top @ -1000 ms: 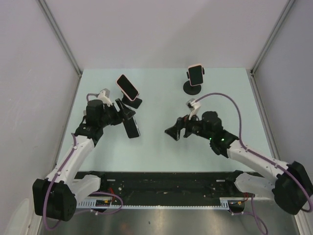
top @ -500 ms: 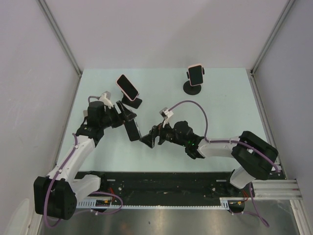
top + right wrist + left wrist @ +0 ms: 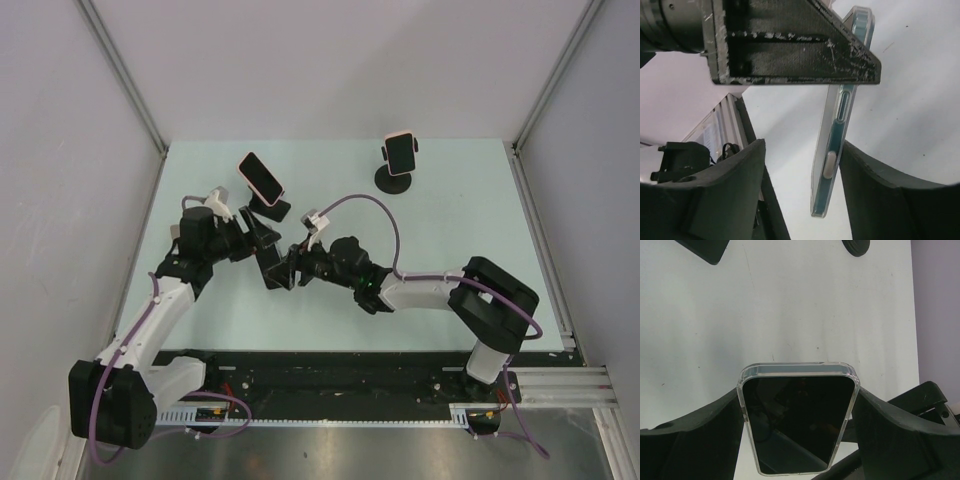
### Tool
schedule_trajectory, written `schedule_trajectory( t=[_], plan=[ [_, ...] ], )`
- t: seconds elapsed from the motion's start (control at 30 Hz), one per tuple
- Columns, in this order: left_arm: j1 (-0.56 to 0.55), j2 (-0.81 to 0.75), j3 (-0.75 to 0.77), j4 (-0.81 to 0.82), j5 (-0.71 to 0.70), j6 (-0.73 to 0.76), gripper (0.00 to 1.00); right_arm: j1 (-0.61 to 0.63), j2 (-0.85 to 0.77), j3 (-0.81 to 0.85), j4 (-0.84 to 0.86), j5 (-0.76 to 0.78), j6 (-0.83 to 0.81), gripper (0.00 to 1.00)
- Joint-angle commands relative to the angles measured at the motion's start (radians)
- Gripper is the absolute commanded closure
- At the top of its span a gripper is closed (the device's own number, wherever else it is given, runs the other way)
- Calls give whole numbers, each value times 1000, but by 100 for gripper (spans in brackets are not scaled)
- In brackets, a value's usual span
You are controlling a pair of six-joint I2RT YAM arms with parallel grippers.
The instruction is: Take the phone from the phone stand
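Phone | clamped by its long edges between left gripper fingers | free end between spread right gripper fingers, gap one side | likely stiff, light, slick-cased, glass fragile | best pinched flat, face and back

No txt, brand, label or nos. legible anywhere from where I stand, near or far, left or right; phone screen is dark, reflections only
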State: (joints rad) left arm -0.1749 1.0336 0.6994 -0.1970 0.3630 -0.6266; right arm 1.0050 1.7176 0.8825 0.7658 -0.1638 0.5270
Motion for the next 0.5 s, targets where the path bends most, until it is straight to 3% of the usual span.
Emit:
schedule_trajectory(
  t=[0.0, 0.2, 0.23, 0.3, 0.33, 0.43, 0.47],
  plan=[
    [-21, -18, 15, 64, 28, 19, 100, 6, 11, 79, -63, 40, -39, 38],
    [-38, -20, 20, 62, 31, 44, 100, -8, 10, 108, -120, 47, -38, 73],
    [-41, -18, 20, 64, 33, 47, 99, -8, 11, 108, -128, 47, -35, 85],
    [-43, -24, 22, 64, 34, 54, 99, -14, 7, 108, -152, 47, -15, 100],
    [-43, -24, 23, 62, 33, 57, 98, -16, 2, 108, -160, 46, -13, 100],
    [-43, -32, 28, 62, 39, 80, 69, -13, -26, 108, -203, 52, -16, 100],
    [-43, -40, 29, 62, 36, 87, 54, -13, -35, 108, -236, 56, -15, 100]
  ],
)
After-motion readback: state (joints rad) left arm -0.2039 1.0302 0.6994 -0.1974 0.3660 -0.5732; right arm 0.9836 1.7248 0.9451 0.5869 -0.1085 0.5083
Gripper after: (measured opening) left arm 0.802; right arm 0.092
